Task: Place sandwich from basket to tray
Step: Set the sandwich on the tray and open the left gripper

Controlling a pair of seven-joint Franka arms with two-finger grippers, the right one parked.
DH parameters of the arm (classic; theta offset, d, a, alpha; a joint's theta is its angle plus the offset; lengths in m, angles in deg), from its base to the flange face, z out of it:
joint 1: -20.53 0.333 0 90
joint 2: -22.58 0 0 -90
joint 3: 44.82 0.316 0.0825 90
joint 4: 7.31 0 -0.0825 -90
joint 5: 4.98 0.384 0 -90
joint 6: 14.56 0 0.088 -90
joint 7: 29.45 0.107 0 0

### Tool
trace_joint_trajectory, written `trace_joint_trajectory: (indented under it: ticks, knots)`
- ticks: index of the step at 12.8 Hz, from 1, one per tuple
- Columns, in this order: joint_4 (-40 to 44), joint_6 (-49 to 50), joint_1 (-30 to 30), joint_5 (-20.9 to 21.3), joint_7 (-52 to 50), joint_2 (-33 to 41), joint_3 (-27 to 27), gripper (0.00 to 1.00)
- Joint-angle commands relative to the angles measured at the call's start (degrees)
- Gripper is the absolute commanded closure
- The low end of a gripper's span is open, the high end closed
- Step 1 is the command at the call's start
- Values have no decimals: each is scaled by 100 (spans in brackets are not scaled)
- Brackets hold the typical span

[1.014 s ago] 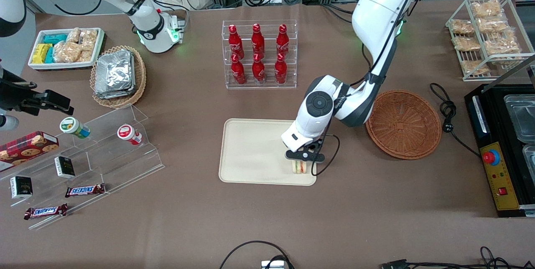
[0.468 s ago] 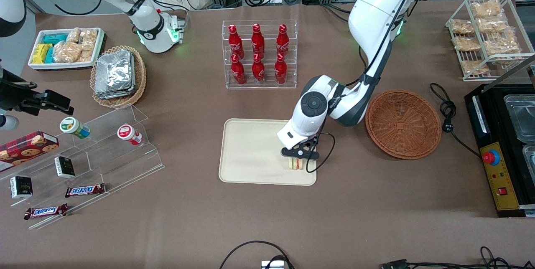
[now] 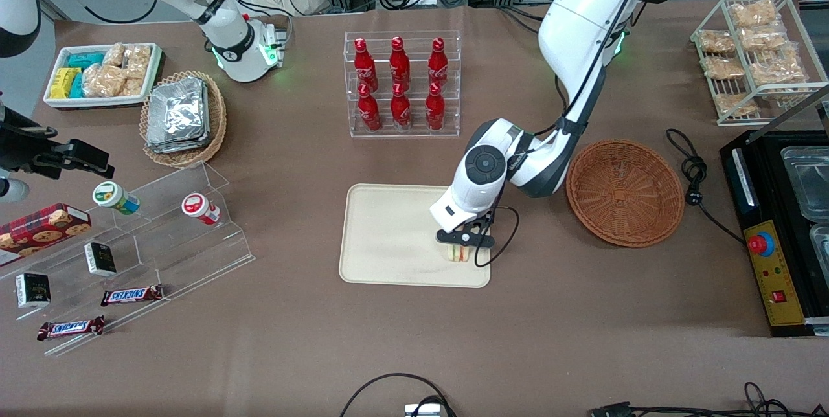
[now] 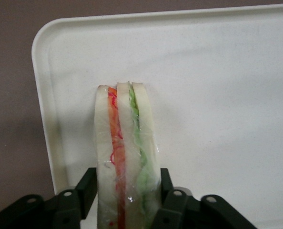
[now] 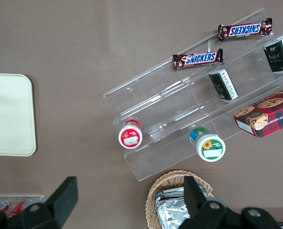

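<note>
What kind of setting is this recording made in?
Likely a lab mock-up of a snack shop: cola bottles in a clear rack, chocolate bars on acrylic steps, cables around. The gripper is releasing the sandwich on the tray.

- The working arm point(image 3: 576, 35) had glossy white rounded shells with dark grey joints.
- A round dark grey cap point(image 3: 486, 161) with a ringed centre sat on its wrist.
- A green light point(image 3: 620, 41) glowed near its base.
- A thin black cable point(image 3: 502, 239) looped beside the wrist.
- The gripper point(image 3: 464, 239) over the tray was black, its fingers point(image 4: 86, 188) matte with small silver screws.
</note>
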Motion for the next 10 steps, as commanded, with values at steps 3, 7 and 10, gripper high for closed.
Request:
trace_joint_trajectory:
  ticks: [3,7,10]
  knots:
    - [185,150,-44,-99,-97,-6,28,6]
    - [798,1026,0,-187,-307,20,37,2]
    - [1440,1871,166,-161,-316,126,80,0]
